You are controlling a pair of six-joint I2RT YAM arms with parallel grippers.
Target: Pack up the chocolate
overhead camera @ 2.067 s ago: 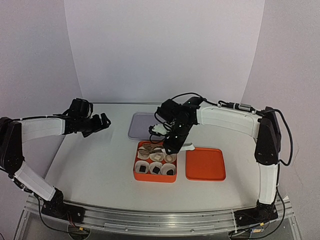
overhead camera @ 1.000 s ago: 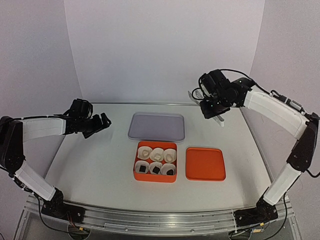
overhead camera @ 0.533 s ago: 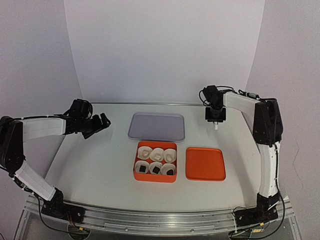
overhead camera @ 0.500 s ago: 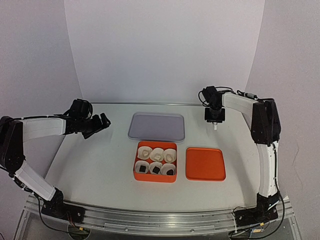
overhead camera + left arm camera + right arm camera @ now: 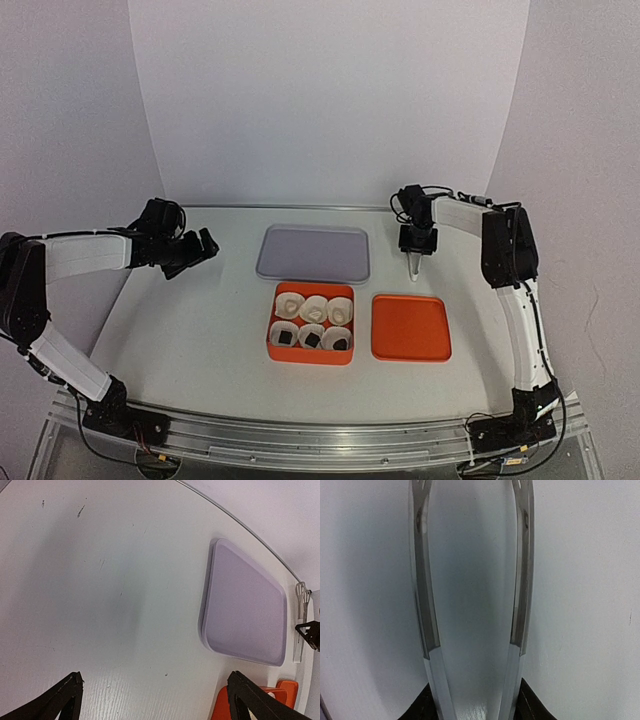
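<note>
Right gripper [image 5: 416,243] hangs over the table [image 5: 200,330], behind the orange box [image 5: 272,346] and off to its right; its two fingers are clamped on the clear tongs [image 5: 412,264], which lie about level just over the table; in the right wrist view the two arms of the tongs stand apart, with a black finger tight against each side near the joined end. Left gripper [image 5: 196,250] is far to the left of the box and a bit behind it; its fingers are spread wide with nothing between them. The chocolate [image 5: 312,340] sits inside the box, in six white paper cups [image 5: 285,326]; three dark pieces fill the near row; the far row seems to hold pale pieces, but they are hard to tell from the cups. An orange lid [image 5: 410,328] lies flat just right of the box; a purple tray [image 5: 313,253] lies just behind the box.
</note>
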